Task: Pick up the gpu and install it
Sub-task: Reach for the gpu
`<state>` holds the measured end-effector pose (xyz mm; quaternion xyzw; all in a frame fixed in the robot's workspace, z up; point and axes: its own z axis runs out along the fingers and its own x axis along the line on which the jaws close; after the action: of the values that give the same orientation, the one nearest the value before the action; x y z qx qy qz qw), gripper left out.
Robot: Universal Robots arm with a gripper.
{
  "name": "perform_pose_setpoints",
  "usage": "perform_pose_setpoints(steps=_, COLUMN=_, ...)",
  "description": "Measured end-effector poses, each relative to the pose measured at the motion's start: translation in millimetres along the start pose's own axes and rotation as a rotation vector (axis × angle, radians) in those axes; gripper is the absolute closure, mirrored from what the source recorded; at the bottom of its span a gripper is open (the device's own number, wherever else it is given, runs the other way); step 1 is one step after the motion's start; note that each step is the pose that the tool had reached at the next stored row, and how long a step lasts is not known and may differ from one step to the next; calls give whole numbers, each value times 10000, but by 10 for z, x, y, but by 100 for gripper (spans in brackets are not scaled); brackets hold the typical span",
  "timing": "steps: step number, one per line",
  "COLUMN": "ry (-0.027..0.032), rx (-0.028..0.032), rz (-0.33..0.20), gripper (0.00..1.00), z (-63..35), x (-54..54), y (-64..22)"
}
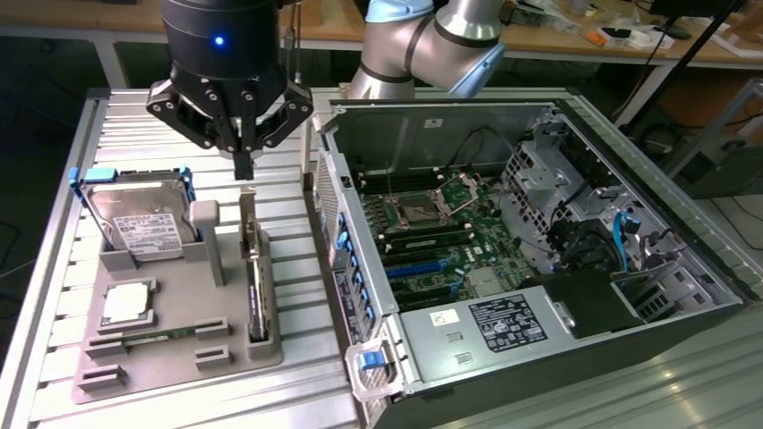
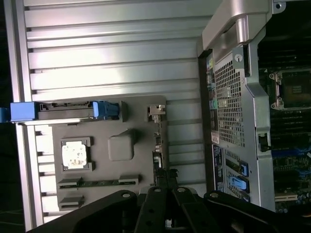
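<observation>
1. one claw (image 1: 245,170) hangs clenched and empty above the gpu (image 1: 253,268), over the end of the card farther from the exterior camera. it is clear of the card, and its fingers meet in a point with nothing between them.
2. the gpu stands on edge in a slot of the grey holder (image 1: 179,313) on the bench (image 1: 131,125), between the hard drive (image 1: 143,223) and the computer case (image 1: 441,105).
3. a clenched claw coming down would likely strike the thin top edge instead of straddling it. that could chip the card or tip it in its slot.
4. the card is long and thin, so a grip near one end would probably let it swing or twist and bind against the slot walls.
5. the grey post (image 1: 205,234) sits just beside the card, and spread fingers could catch on it.
6. the case wall stands near the holder, so a long card carried low could knock the rim. a tilted card would likely not seat on the motherboard (image 1: 441,241).
</observation>
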<state>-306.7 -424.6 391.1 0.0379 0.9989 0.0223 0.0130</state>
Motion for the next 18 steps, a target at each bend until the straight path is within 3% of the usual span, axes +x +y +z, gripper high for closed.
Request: perform_pose_setpoints(steps=18, ry=-1, rx=-1, rz=0, gripper=89, z=-3, x=89, y=-32)
